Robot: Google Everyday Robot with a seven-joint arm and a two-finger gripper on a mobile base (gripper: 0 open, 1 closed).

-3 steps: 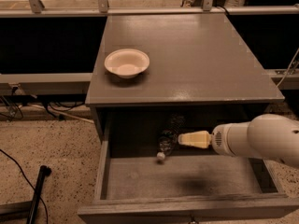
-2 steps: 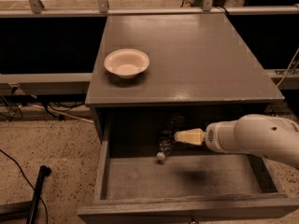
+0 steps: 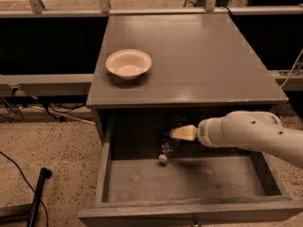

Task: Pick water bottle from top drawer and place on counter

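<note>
The top drawer (image 3: 142,183) is pulled open below the counter (image 3: 189,60). The water bottle (image 3: 166,148) lies at the back of the drawer, its white cap toward the front; its clear body is partly hidden in shadow. My gripper (image 3: 182,133) reaches in from the right on a white arm. Its pale fingers (image 3: 185,133) sit right at the bottle's upper body, under the counter's edge.
A pale round bowl (image 3: 128,63) stands on the counter's left side. The drawer's sides and front rim frame the arm. A black pole (image 3: 37,195) and cables lie on the speckled floor at the left. A rail runs behind the counter.
My arm has moved left, deeper into the drawer, bringing the gripper closer onto the bottle. The bottle has not visibly moved.
</note>
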